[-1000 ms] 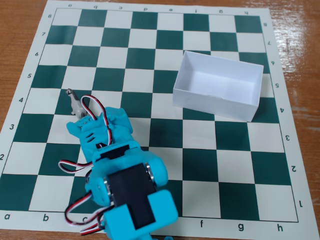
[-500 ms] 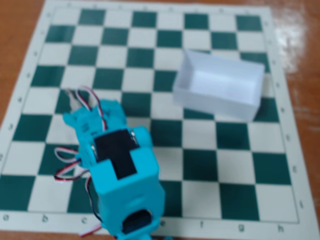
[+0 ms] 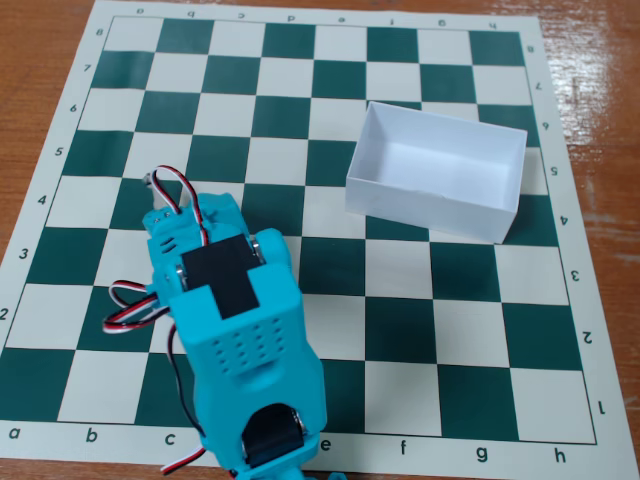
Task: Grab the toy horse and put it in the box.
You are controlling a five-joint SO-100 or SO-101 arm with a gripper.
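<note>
The white box stands open and empty on the right part of the chessboard mat, around files f to h, ranks 4 to 6. My teal arm reaches from the bottom edge up over the left middle of the board. Its own body and wires hide the gripper's fingers below it. A small grey bit shows at the arm's far tip near rank 4. I cannot tell whether it is the toy horse or part of the gripper. No horse shows clearly anywhere else. The arm's tip is about four squares left of the box.
The mat lies on a brown wooden table. Red, white and black wires loop out from the arm's left side. No other objects stand on the board.
</note>
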